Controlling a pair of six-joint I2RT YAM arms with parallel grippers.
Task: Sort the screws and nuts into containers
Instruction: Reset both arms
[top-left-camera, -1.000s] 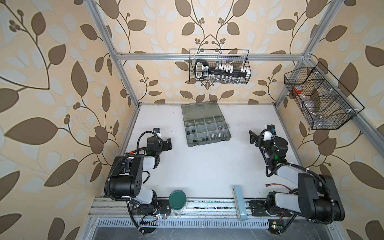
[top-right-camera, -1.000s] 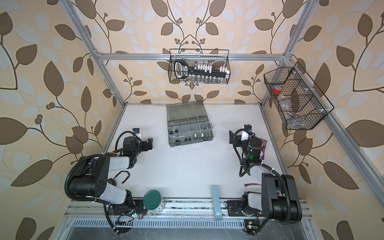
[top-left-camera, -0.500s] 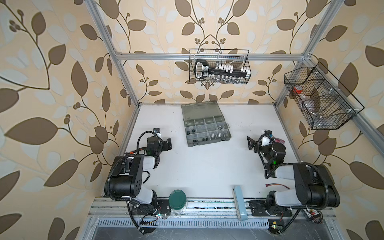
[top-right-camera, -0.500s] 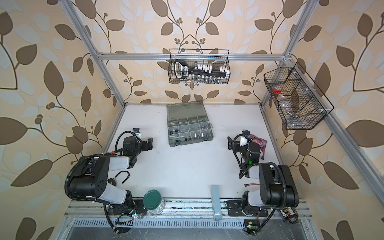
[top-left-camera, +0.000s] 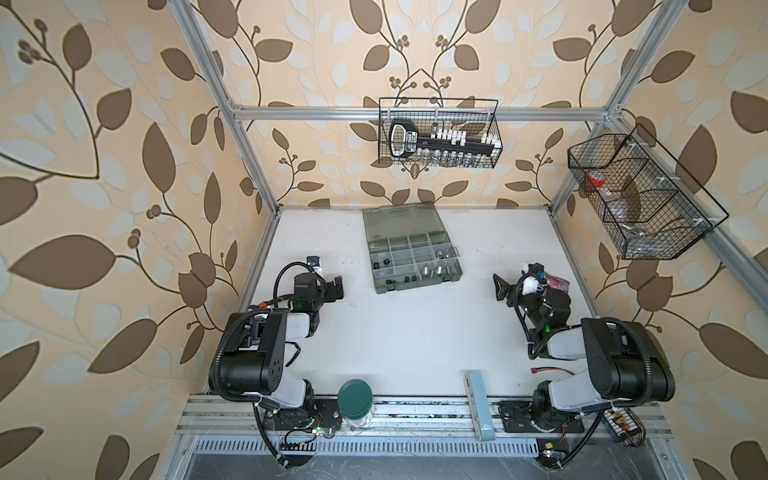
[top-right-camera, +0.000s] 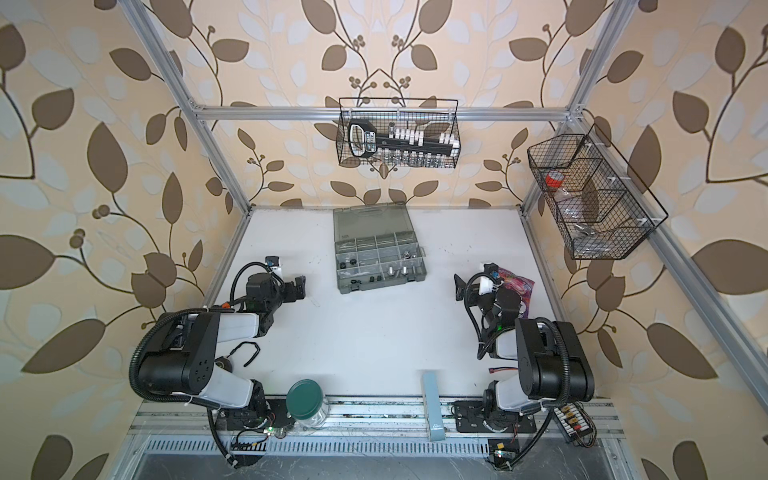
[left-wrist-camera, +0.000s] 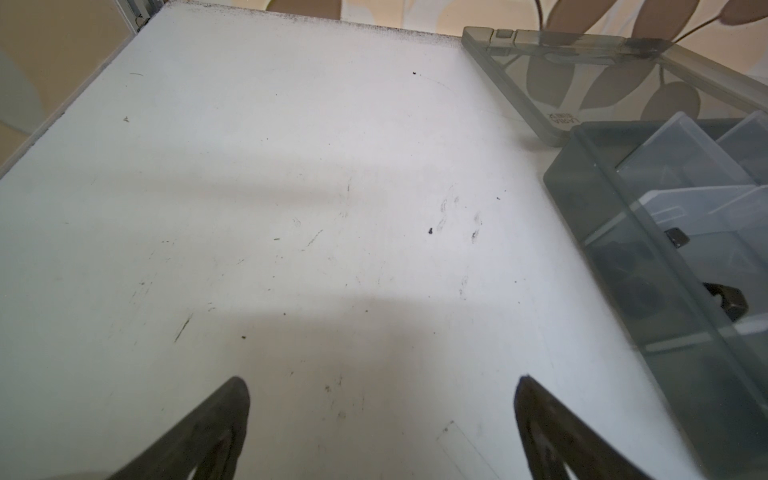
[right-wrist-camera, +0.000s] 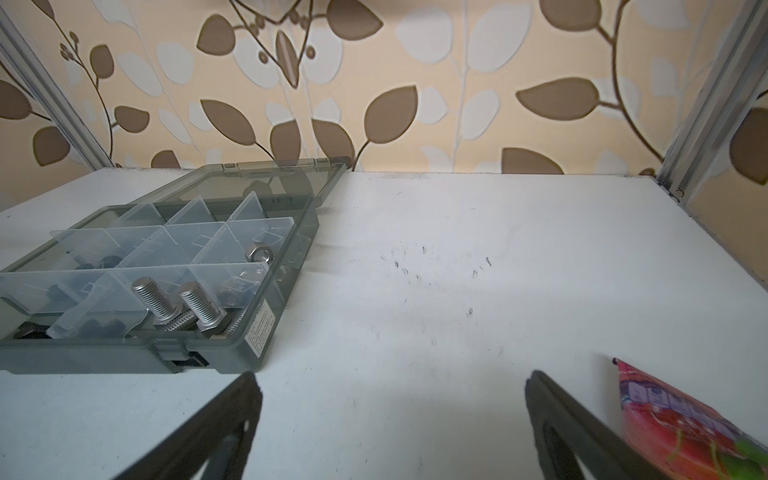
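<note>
The grey organizer case (top-left-camera: 417, 285) lies open at the back middle of the table, its lid (top-left-camera: 398, 219) flat behind it. Its containers hold silver screws (right-wrist-camera: 154, 297), a silver nut (right-wrist-camera: 260, 251) and small black pieces (left-wrist-camera: 728, 301). No loose screws or nuts show on the table. My left gripper (top-left-camera: 337, 288) is open to the left of the case, nothing between its fingers (left-wrist-camera: 239, 399). My right gripper (top-left-camera: 500, 286) is open to the right of the case, also empty, as the right wrist view shows around its fingers (right-wrist-camera: 540, 399).
A red candy packet (right-wrist-camera: 681, 419) lies beside my right gripper. A green-lidded jar (top-left-camera: 354, 400) and a pale blue box (top-left-camera: 480, 409) stand on the front rail. Black wire baskets hang on the back wall (top-left-camera: 438, 139) and on the right wall (top-left-camera: 640, 195).
My right arm has drawn back toward its base, and its gripper has slid a little toward the front, uncovering the candy packet. The left arm has not moved.
</note>
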